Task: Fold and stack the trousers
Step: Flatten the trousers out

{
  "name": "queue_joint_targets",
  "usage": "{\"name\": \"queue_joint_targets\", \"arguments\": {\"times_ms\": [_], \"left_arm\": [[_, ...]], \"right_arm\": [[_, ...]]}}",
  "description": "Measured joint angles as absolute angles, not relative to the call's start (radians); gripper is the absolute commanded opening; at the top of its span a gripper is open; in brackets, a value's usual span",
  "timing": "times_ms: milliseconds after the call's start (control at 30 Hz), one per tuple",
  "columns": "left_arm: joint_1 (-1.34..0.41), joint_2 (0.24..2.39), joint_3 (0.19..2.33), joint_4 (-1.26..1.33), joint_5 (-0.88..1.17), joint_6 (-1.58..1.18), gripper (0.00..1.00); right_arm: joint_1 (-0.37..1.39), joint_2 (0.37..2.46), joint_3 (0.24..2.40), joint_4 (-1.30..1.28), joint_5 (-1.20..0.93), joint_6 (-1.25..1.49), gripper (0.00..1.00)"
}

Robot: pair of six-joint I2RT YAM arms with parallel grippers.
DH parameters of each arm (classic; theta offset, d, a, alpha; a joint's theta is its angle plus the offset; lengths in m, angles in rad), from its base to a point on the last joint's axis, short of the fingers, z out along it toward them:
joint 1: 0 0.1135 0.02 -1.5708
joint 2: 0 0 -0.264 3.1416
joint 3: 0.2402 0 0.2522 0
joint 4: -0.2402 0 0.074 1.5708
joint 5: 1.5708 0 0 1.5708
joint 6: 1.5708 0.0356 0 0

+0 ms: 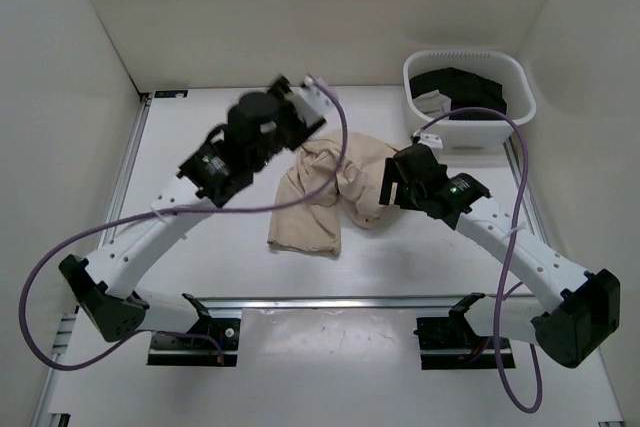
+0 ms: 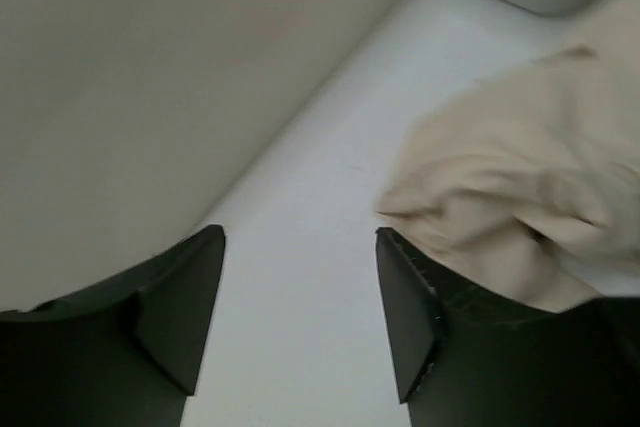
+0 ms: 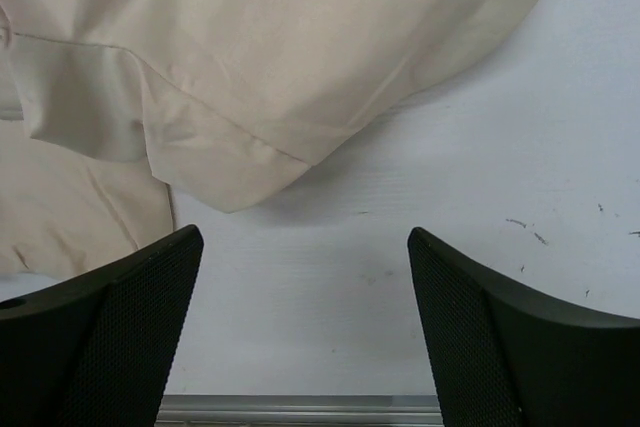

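Purple cable (image 1: 40,277) loops off the left arm (image 1: 150,232), which reaches from the near left corner of the bench (image 1: 390,262) towards the middle of the far edge. The left gripper (image 1: 312,97) is blurred in the overhead view, just off the far left end of the trousers (image 1: 325,192). Its own camera shows the left gripper (image 2: 295,307) with its two dark fingers (image 2: 180,317) set wide apart and only bare white bench between them, so it has hold of nothing. The pale wall (image 2: 150,77) lies on one side there and a rumpled edge of the trousers (image 2: 520,177) on the other, close against one finger, though contact cannot be judged. The trousers are beige and lie crumpled and unfolded around the middle of the bench, one leg running towards the near edge and the rest bunched to the right. The right arm (image 1: 520,247) comes in from the near right corner, and the right gripper (image 1: 392,179) sits at the right edge of the cloth. From the right wrist, the right gripper (image 3: 305,287) is likewise spread wide and empty, with bare bench between its fingers (image 3: 130,327) and a hemmed edge of the trousers (image 3: 270,57) just ahead of the tips. At the far right corner stands a white basket (image 1: 470,134) holding dark clothing (image 1: 462,87).
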State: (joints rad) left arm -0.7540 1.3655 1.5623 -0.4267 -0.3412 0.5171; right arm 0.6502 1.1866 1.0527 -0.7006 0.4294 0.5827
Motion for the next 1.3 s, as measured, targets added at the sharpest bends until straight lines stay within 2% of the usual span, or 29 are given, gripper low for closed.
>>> {"name": "queue_joint_targets", "arguments": {"times_ms": [100,200,300,467,600,633,667,900,1100,1167,1233,1300], "left_arm": [[-0.851,1.342,1.313,-0.438,-0.244,0.506,0.71],[-0.95,1.477,1.151,-0.505,-0.191,0.461,0.73],[-0.999,1.622,1.115,-0.566,-0.159,0.388,0.75],[-0.993,1.666,1.116,-0.552,-0.14,0.257,0.73],[-0.991,1.718,1.132,-0.51,-0.134,0.168,0.48],[-0.991,1.741,1.132,-0.501,-0.132,0.152,0.28],[-0.991,1.76,1.132,-0.496,-0.131,0.137,0.14],[-0.972,1.748,1.058,-0.5,-0.125,0.155,0.14],[-0.74,1.468,0.991,-0.583,-0.104,0.242,0.14],[-0.69,1.381,0.986,-0.609,-0.105,0.264,0.26],[-0.696,1.346,0.973,-0.619,-0.098,0.271,0.44],[-0.701,1.346,0.933,-0.612,-0.094,0.276,0.56]], "right_arm": [[0.65,1.177,0.989,-0.667,0.415,0.601,0.89],[0.627,1.171,0.89,-0.613,0.355,0.611,0.89],[0.561,1.176,0.799,-0.549,0.259,0.629,0.88],[0.486,1.273,0.752,-0.399,0.138,0.664,0.88],[0.46,1.374,0.753,-0.309,0.059,0.681,0.87],[0.451,1.387,0.755,-0.301,0.049,0.686,0.87],[0.439,1.391,0.756,-0.295,0.044,0.692,0.87],[0.339,1.332,0.755,-0.269,0.014,0.695,0.84],[0.4,1.322,0.77,-0.265,-0.056,0.628,0.94],[0.432,1.351,0.792,-0.262,-0.07,0.62,0.99],[0.452,1.41,0.832,-0.26,-0.072,0.618,0.99],[0.458,1.494,0.887,-0.26,-0.069,0.621,0.99]]}}
